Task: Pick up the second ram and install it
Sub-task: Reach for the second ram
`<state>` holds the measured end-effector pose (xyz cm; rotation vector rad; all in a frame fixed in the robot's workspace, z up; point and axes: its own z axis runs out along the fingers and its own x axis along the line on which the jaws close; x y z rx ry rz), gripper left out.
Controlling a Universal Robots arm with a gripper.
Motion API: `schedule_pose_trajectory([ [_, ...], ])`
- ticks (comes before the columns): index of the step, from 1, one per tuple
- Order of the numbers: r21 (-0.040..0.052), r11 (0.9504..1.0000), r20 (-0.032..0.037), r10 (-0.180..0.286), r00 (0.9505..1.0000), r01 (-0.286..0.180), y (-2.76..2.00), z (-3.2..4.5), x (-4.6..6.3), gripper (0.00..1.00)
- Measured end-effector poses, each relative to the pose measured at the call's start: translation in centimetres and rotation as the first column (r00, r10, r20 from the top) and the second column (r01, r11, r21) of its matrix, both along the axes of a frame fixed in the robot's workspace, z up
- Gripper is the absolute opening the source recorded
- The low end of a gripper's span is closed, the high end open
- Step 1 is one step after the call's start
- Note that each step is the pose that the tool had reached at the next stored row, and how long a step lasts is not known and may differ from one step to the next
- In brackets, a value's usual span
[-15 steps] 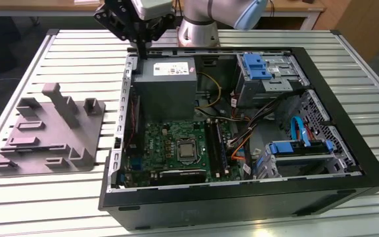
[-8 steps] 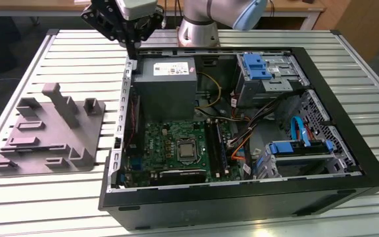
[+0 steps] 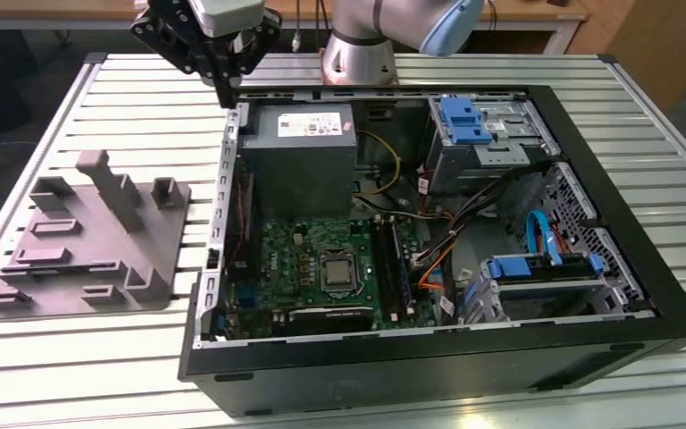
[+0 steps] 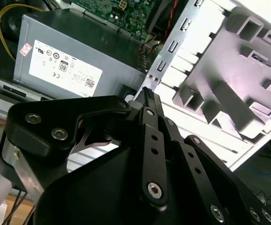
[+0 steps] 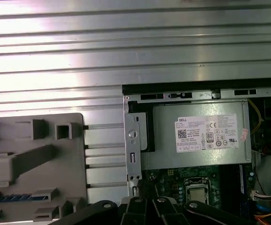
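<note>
The second ram [image 5: 11,198] shows in the first wrist view as a thin dark blue strip lying in a slot of the grey holder tray [image 5: 37,159]. My gripper [image 3: 226,89] hangs high over the case's back left corner in the exterior view, above the power supply's edge and well away from the tray [image 3: 81,241]. Its black fingers [image 4: 147,101] meet at a point, shut, with nothing between them. The gripper's linkage [image 5: 147,208] shows over the table's back edge.
The open black computer case [image 3: 439,357] lies on a slatted metal table [image 3: 104,89]. Inside are a grey power supply [image 3: 301,152], blue drive bays [image 3: 474,121], blue and orange cables [image 3: 539,237] and long black memory slots [image 3: 393,268]. The robot base [image 3: 361,54] stands behind.
</note>
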<state>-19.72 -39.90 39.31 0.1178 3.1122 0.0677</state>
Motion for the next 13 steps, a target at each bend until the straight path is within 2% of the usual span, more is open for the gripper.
schedule_pose_trajectory([
  [13,0.0001,1.0,0.0,0.0,1.0,0.0,0.0,-0.02,-2.9,0.1],
])
